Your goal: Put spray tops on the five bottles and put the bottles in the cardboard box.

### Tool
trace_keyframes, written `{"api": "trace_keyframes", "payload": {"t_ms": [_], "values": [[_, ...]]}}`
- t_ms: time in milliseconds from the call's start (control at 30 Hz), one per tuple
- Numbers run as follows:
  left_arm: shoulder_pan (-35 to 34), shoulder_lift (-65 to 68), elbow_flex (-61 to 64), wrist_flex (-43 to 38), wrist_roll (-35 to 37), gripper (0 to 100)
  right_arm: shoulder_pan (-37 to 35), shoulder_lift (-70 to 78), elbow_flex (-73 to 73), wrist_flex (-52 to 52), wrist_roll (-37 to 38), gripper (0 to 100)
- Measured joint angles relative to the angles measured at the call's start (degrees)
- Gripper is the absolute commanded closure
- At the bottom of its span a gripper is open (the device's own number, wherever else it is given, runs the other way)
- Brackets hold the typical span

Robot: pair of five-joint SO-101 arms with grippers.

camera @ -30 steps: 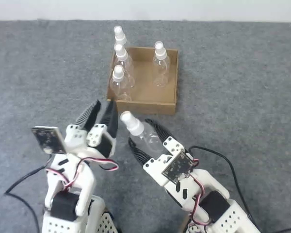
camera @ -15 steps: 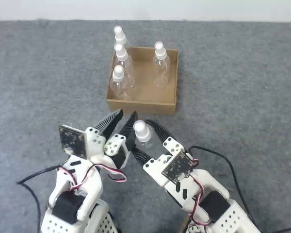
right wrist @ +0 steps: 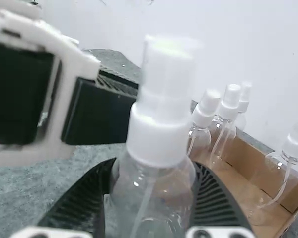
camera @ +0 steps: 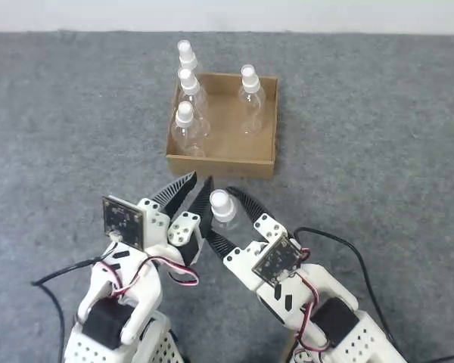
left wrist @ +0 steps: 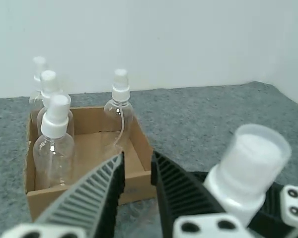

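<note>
Holding a clear plastic bottle upright just in front of the cardboard box, the right gripper clamps the body from both sides; a white spray top is on the neck. The left gripper sits just beside that top, its jaws a narrow slit apart with nothing between them. Box contents: three clear capped bottles stand upright inside, two along one side wall and one at the far opposite corner; a fourth stands at the back edge, inside or just behind cannot be told.
</note>
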Motion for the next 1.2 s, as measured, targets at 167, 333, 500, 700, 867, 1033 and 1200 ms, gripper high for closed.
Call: {"api": "trace_keyframes", "payload": {"t_ms": [167, 333, 500, 700, 867, 1033, 1200], "values": [[2.64, 0.00, -0.35, 1.93, -0.53, 92, 0.00, 0.00, 0.00, 0.35, 0.00, 92.0], [4.22, 0.00, -3.34, 7.65, -3.87, 92, 0.00, 0.00, 0.00, 0.88, 0.00, 92.0], [4.22, 0.00, -3.69, 8.09, -4.31, 92, 0.00, 0.00, 0.00, 0.88, 0.00, 92.0], [1.32, 0.00, -3.96, 8.18, -4.57, 92, -0.18, 0.00, 0.00, 0.88, 0.00, 92.0], [-5.36, 0.00, -3.96, 7.47, -4.75, 92, -0.09, 0.00, 0.00, 0.88, 0.00, 92.0], [-11.78, 0.00, -3.96, 7.47, -4.66, 92, -0.09, 0.00, 0.00, 0.88, 0.00, 92.0], [-17.14, 0.00, -3.96, 7.47, -4.84, 92, -0.09, 0.00, 0.00, 0.88, 0.00, 92.0]]}}
